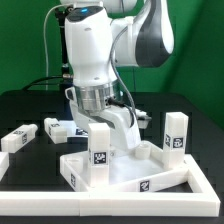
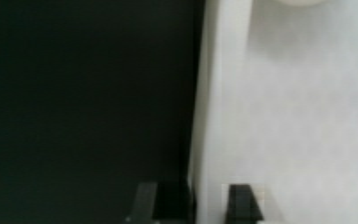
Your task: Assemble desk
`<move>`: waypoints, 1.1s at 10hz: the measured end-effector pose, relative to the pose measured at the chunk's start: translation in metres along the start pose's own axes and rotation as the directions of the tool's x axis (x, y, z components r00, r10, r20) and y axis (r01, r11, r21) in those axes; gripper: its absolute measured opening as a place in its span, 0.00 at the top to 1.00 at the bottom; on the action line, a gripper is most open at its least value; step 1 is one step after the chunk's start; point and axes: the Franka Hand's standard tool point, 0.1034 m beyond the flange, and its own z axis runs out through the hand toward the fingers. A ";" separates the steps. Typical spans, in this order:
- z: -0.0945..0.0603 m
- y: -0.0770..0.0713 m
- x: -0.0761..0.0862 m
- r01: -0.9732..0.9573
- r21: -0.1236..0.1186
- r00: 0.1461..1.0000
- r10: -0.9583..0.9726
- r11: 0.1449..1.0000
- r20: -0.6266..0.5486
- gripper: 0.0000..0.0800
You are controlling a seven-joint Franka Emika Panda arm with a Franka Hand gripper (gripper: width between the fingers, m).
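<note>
The white desk top, a tray with a raised rim, lies in the front middle of the exterior view. One tagged white leg stands upright at its left front corner, and another at its right front corner. My gripper points straight down just behind the left leg. In the wrist view the desk top fills one side, and its rim edge runs between my two dark fingertips. There the gripper is shut on that rim.
Two loose white legs lie on the black table at the exterior view's left. A thin white border rail runs along the front. Cables trail behind the arm's base.
</note>
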 end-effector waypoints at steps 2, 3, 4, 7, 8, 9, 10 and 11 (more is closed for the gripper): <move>-0.004 0.010 0.016 0.261 -0.019 0.965 -0.260 0.965 0.019 0.92; -0.006 0.008 0.021 0.372 -0.022 0.928 -0.371 0.928 0.013 0.92; -0.006 0.006 0.019 0.425 -0.031 0.905 -0.425 0.905 0.012 0.92; -0.006 0.008 0.023 0.637 -0.043 0.771 -0.636 0.770 0.021 0.92; -0.008 -0.001 0.034 0.781 -0.052 0.624 -0.781 0.623 0.016 0.92; -0.010 -0.012 0.033 0.843 -0.074 0.535 -0.845 0.532 0.017 0.92; -0.011 -0.017 0.034 0.922 -0.092 0.380 -0.925 0.376 0.025 0.92; -0.010 -0.014 0.035 0.940 -0.091 0.332 -0.943 0.328 0.033 0.92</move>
